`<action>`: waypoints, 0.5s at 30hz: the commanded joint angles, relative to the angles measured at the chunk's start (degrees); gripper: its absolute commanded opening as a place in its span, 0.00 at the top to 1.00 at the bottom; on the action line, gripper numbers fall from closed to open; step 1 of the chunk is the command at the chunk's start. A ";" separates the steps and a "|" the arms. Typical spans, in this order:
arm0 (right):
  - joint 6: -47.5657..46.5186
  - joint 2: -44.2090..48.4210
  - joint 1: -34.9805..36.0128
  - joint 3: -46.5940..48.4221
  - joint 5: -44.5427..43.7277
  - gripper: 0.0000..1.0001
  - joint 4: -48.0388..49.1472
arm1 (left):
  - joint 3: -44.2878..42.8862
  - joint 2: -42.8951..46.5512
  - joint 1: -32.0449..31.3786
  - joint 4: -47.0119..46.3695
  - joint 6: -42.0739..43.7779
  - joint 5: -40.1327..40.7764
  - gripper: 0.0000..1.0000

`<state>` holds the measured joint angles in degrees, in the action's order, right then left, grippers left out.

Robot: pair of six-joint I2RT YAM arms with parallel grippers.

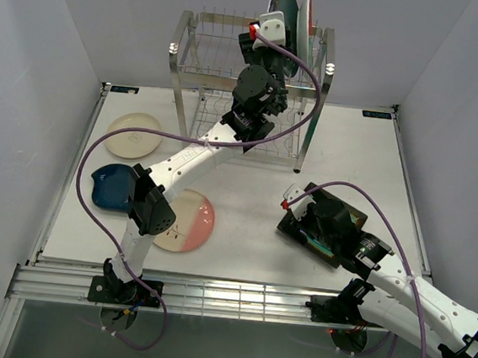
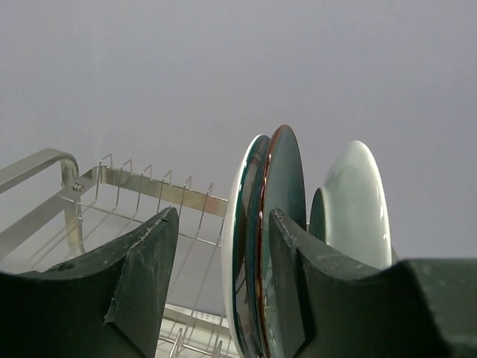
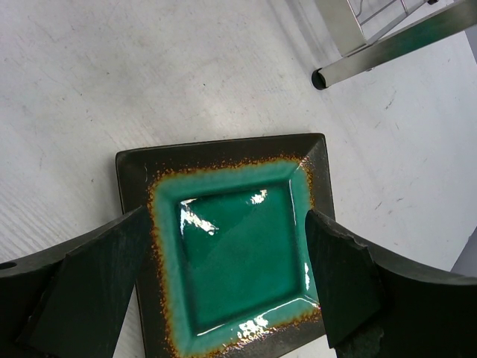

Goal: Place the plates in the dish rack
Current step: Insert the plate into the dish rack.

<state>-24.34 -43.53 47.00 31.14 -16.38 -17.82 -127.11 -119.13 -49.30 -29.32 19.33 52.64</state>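
The right claw [image 3: 227, 224] hangs wide open and empty straight over the square green plate [image 3: 238, 253], which lies flat on the worktop [image 1: 252, 222] below and between its fingers [image 3: 97, 283], near a leg of the dish rack [image 1: 191, 64]. The left claw [image 2: 223, 224] stands parted, gripping nothing, at the upright plates [image 2: 283, 224] in the top tier. 2 round plates [image 1: 133, 135] and a blue dish lie nearer the left arm.
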 commanded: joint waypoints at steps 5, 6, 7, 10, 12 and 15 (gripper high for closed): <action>0.87 0.46 0.37 -0.11 -0.67 0.10 2.09 | 3.61 9.96 -0.18 3.48 -4.56 -0.88 0.32; 0.78 0.46 0.28 -0.02 -0.67 0.10 2.09 | 6.41 11.10 -0.18 3.57 -5.09 -0.87 0.29; 0.87 0.46 0.37 -0.11 -0.67 0.10 2.09 | 8.00 12.42 -0.18 3.66 -5.62 -0.87 0.28; 0.78 0.37 0.46 -0.11 -0.67 0.10 2.18 | 15.19 18.30 -0.10 3.57 -8.69 -1.14 0.21; 0.78 0.37 0.46 -0.02 -0.76 0.10 2.09 | 18.81 22.61 0.08 3.66 -11.59 -1.58 0.18; 0.78 0.20 0.55 -0.11 -0.76 0.10 2.09 | 25.14 27.88 0.26 4.01 -15.10 -2.37 0.09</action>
<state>-24.36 -43.53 47.00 31.14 -16.38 -17.82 -105.45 -98.10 -49.30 -25.30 9.34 51.68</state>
